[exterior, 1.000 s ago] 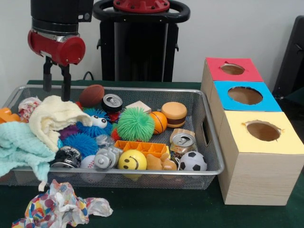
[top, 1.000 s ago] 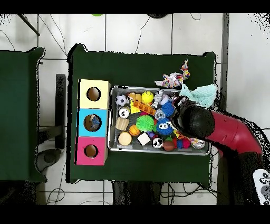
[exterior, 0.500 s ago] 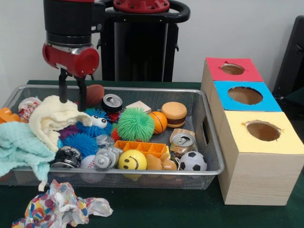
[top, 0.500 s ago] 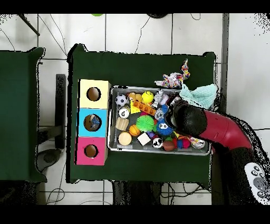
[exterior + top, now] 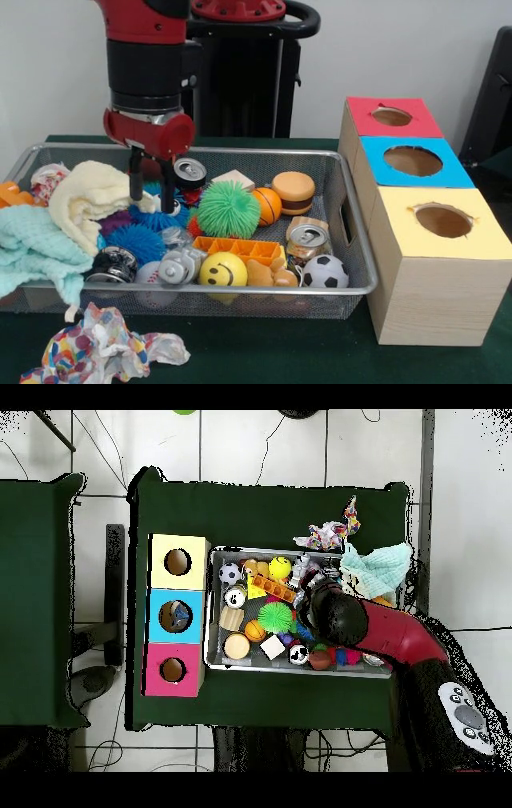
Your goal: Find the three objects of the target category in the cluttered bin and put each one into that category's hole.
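Rightward across the frame slid the gripper, dropping onto the blue spiky toy, fingers parted, holding nothing.

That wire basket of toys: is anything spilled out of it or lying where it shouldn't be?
Yes. A wad of multicoloured dotted paper lies on the green table outside the bin, in front of its near rim. A pale teal cloth droops over that same rim at the corner. The rest sits inside.
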Available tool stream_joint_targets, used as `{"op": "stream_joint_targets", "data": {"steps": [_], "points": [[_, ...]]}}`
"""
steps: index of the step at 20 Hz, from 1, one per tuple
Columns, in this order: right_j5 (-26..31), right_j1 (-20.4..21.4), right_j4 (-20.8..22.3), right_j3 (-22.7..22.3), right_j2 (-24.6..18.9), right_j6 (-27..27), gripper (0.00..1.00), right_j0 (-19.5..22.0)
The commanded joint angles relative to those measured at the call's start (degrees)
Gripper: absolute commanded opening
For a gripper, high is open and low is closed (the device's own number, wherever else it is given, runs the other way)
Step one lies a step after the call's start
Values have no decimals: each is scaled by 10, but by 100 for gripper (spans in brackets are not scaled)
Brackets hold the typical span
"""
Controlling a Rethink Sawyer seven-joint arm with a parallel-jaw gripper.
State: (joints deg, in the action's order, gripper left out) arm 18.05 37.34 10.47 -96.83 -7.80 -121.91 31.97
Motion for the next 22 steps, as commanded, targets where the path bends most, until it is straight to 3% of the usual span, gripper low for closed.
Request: {"op": "stream_joint_targets", "data": {"steps": [1, 9, 22], "points": [[-34, -36, -10, -41, -44, -61, 100, -11], [-52, -38, -20, -56, -48, -71, 100, -15], [-81, -62, -14, -43, -36, -74, 100, -26]]}}
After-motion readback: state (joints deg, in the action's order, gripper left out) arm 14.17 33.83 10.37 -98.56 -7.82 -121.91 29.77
